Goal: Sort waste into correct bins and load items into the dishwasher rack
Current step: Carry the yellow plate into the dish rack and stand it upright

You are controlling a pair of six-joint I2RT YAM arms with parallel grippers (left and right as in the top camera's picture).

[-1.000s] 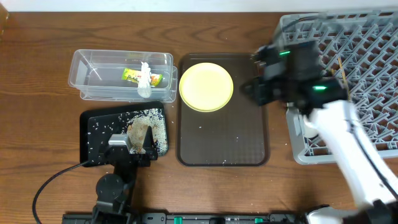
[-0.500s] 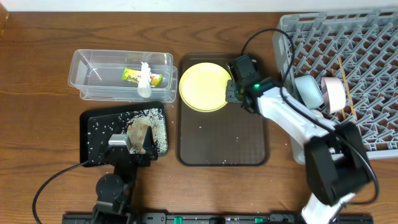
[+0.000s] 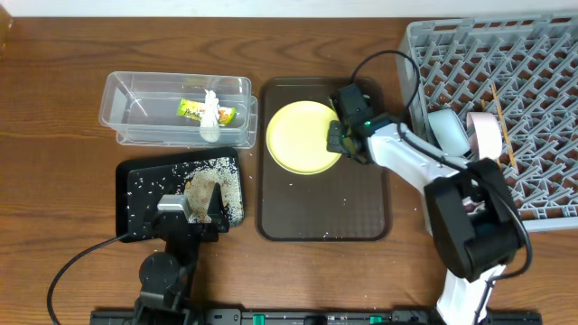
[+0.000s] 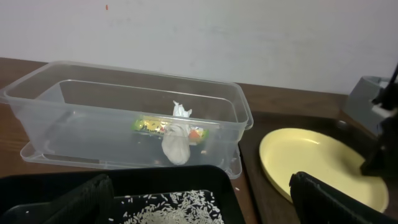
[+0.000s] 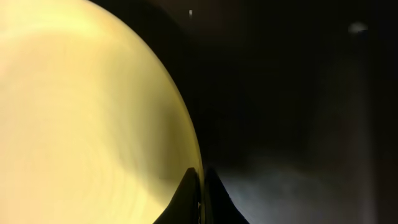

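Observation:
The pale yellow plate lies on the brown serving tray. My right gripper is shut on its right rim; in the right wrist view the fingers pinch the plate's edge. My left gripper hangs open over the black tray, which holds rice scraps. The clear tub contains the snack wrapper and the white tissue. In the grey dishwasher rack, two small bowls stand on edge beside the chopsticks.
A few rice grains lie scattered on the brown tray. My right arm's cable loops over the rack's left wall. The rack fills the table's right side, with bare wood to the left of the tub.
My right arm swung from the rack's left edge down to the plate, and its jaws closed on the rim. The plate shifted slightly right. The left arm stayed still.

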